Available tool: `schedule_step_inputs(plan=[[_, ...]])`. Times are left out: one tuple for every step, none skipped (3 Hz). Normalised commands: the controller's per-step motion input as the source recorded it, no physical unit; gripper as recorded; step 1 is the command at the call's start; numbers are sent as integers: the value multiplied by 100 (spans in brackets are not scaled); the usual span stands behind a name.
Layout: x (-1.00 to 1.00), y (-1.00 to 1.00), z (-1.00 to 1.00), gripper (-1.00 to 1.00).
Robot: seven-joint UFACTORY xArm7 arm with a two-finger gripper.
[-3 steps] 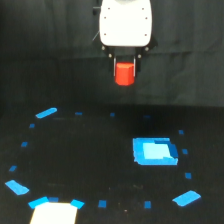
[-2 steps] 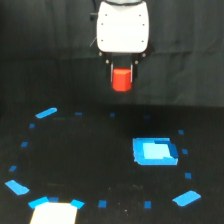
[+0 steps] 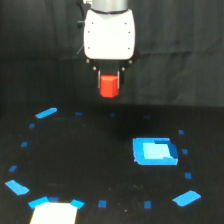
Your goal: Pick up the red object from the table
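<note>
I see gripper (image 3: 109, 82) clamped on the red hexagonal block (image 3: 109, 86) | block hangs under white gripper body, well above black table (image 3: 90, 165) | blue square patch (image 3: 155, 151) lies toward exterior view's right

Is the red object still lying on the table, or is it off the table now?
Off the table. The red object hangs in the gripper, well above the table.
</note>
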Motion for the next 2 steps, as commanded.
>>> schedule_step_inputs(plan=[[29, -12, -25, -100], [30, -21, -23, -100]])
